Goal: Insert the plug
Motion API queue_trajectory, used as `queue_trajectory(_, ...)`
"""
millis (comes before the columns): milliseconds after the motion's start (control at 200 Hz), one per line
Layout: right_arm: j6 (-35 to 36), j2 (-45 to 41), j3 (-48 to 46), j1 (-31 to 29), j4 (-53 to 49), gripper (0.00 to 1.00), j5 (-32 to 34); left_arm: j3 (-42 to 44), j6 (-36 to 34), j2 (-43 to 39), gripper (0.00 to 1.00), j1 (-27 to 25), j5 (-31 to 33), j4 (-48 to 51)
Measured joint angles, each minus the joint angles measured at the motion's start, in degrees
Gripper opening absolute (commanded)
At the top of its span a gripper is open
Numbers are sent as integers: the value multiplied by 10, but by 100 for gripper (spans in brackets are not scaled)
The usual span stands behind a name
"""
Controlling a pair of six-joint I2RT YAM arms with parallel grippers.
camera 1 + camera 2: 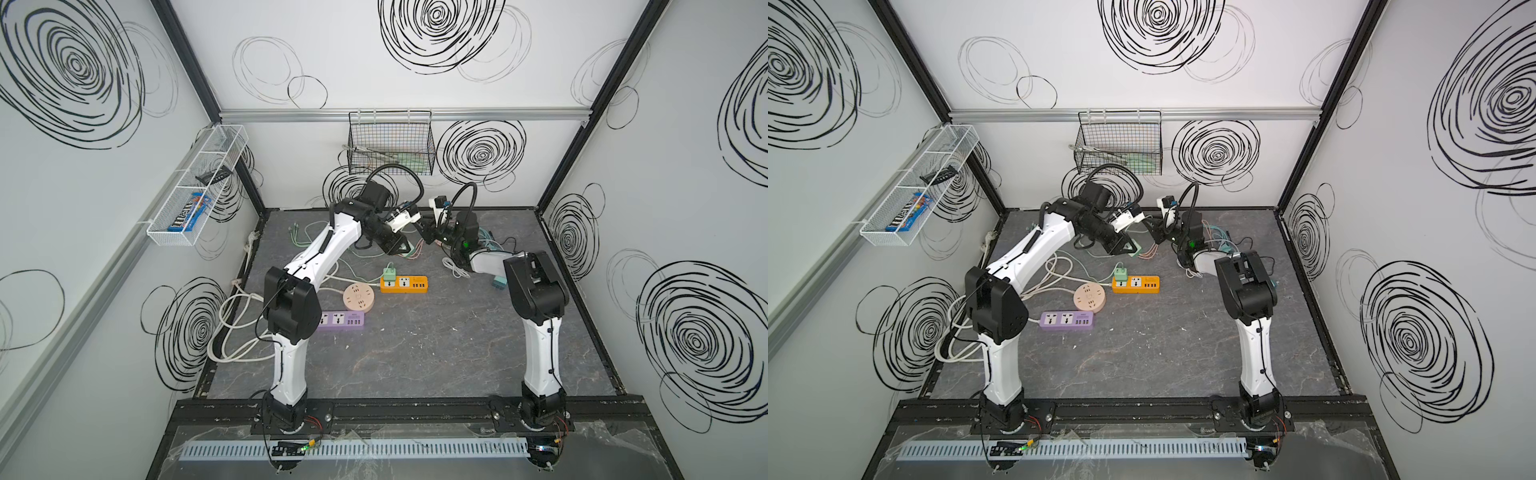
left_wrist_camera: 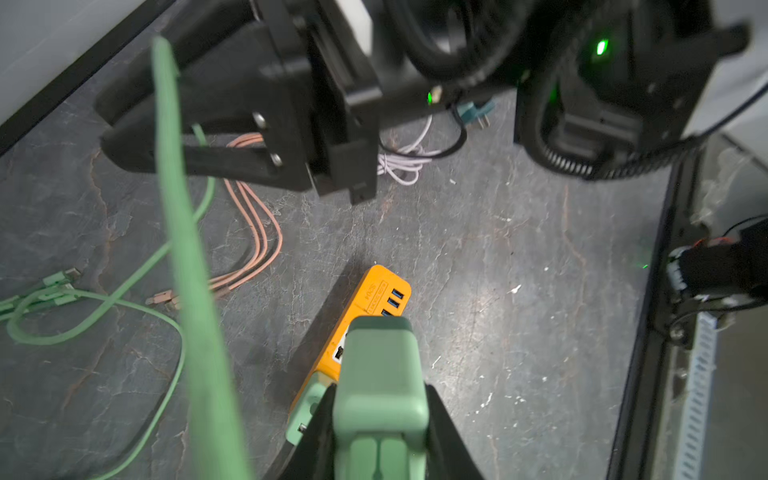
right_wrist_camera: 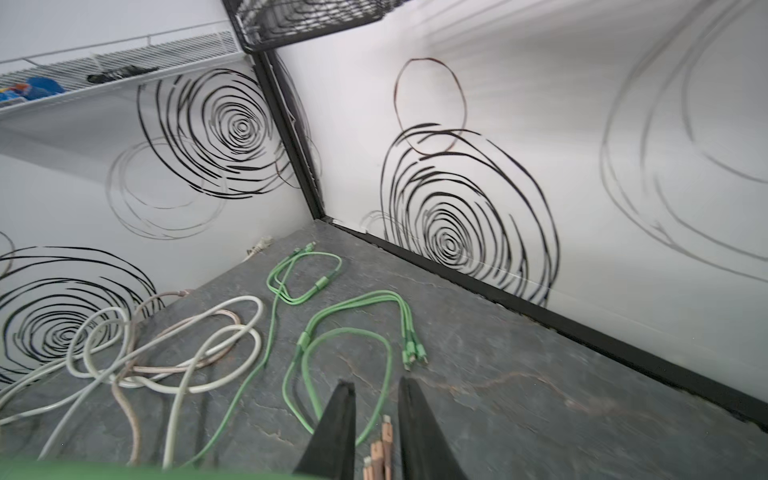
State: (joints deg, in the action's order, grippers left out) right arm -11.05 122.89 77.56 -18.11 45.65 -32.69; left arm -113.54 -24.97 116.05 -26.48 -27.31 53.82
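My left gripper is shut on a mint-green plug, held in the air near the back of the table. In both top views this gripper hangs behind the orange power strip. The left wrist view shows the strip on the table beyond the plug, with a second green adapter seated at its near end. My right gripper hovers close to the left one. Its fingers stand a narrow gap apart with nothing gripped. Pink cable ends show through that gap.
A purple power strip and a round beige socket lie left of the orange one. Green cables, white cords and a pink cable litter the back left. A black wire basket hangs on the back wall.
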Motion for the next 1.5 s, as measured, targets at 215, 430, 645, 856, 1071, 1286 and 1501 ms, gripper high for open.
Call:
queue_trajectory(215, 35, -27, -2, 19, -61, 25, 0, 17, -95, 7, 0, -52, 104, -9)
queue_trajectory(430, 49, -40, -6, 19, -90, 25, 0, -14, -158, 65, 0, -74, 182, 14)
queue_trajectory(645, 49, -40, -7, 19, -116, 25, 0, -23, -183, 104, 0, -73, 200, 43)
queue_trajectory(856, 47, -40, -7, 19, -122, 25, 4, -23, -199, 108, 0, -73, 199, 44)
queue_trajectory(1071, 46, -40, -7, 19, -126, 25, 9, -23, -203, 121, 0, -73, 204, 44)
queue_trajectory(1286, 47, -40, -9, 19, -133, 26, 13, -23, -205, 125, 0, -72, 223, 43)
queue_trajectory(1501, 47, -40, -14, 19, -139, 26, 17, -23, -207, 126, 0, -72, 217, 43)
